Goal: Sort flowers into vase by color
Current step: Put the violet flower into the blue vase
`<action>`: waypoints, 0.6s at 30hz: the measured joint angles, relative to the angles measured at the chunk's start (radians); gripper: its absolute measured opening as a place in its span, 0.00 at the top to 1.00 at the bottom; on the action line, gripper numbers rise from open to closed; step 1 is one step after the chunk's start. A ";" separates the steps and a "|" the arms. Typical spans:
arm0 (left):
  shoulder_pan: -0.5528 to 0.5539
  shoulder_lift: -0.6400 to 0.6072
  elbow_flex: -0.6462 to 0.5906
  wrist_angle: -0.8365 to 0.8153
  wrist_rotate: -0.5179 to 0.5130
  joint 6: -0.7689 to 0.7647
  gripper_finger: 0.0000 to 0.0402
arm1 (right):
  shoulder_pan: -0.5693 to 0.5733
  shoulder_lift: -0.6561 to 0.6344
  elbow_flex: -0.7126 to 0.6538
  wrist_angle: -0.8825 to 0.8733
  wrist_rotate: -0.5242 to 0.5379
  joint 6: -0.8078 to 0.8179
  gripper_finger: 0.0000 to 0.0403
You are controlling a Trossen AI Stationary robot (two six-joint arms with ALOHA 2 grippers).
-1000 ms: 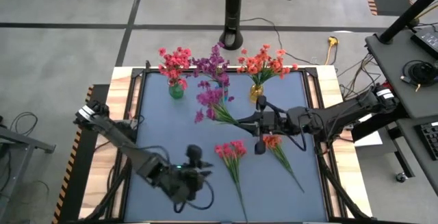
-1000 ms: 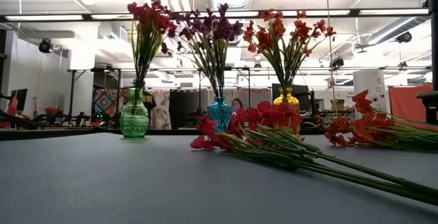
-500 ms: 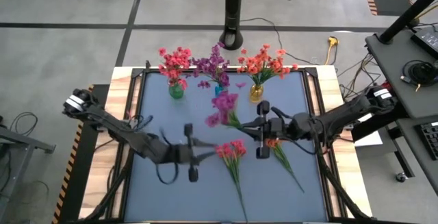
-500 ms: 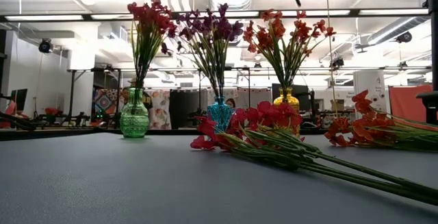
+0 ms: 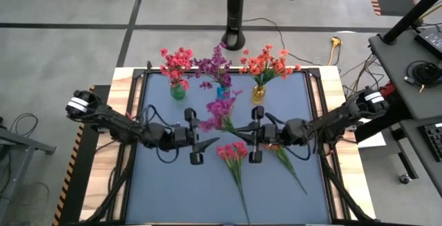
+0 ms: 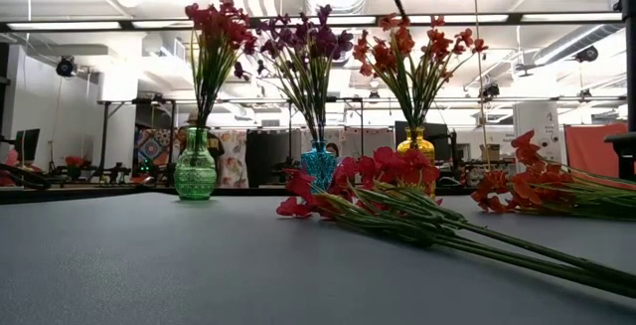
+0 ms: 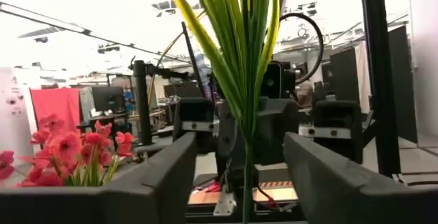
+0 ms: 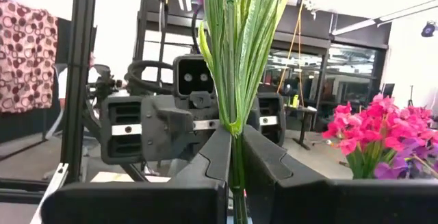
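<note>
purple sprig held up between the two arms

both arms meet over the middle of the dark worktop. the right tool has its fingers pressed together on the green stem of a purple sprig, pinching it low down; in the right wrist view the stem rises straight up out of the closed fingers. the sprig's blossoms lean toward the far row of vases. the left tool faces the right one from just across the stem — its fingers stand spread, one on each side of the stem, not touching it.

along the far edge of the worktop stand three vases: a green vase with pink-red flowers, a blue vase with purple flowers, and a yellow vase with orange-red flowers.

two more sprigs lie flat on the worktop — a pink-red sprig just beside and below the tools, its stem running toward the near edge, and an orange-red sprig under the right arm, its stem slanting toward the near right corner. from table height both lie with blossoms pointing left.
</note>
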 joint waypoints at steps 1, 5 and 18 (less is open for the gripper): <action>0.001 0.006 0.006 0.002 0.000 0.013 0.46 | 0.000 0.010 0.007 0.000 0.002 0.000 0.96; 0.003 0.027 0.051 0.009 0.003 0.048 0.39 | 0.000 0.021 0.016 -0.005 0.002 -0.004 0.96; 0.052 0.104 0.207 -0.077 0.093 0.064 0.43 | 0.000 0.021 0.018 0.000 0.001 0.001 0.96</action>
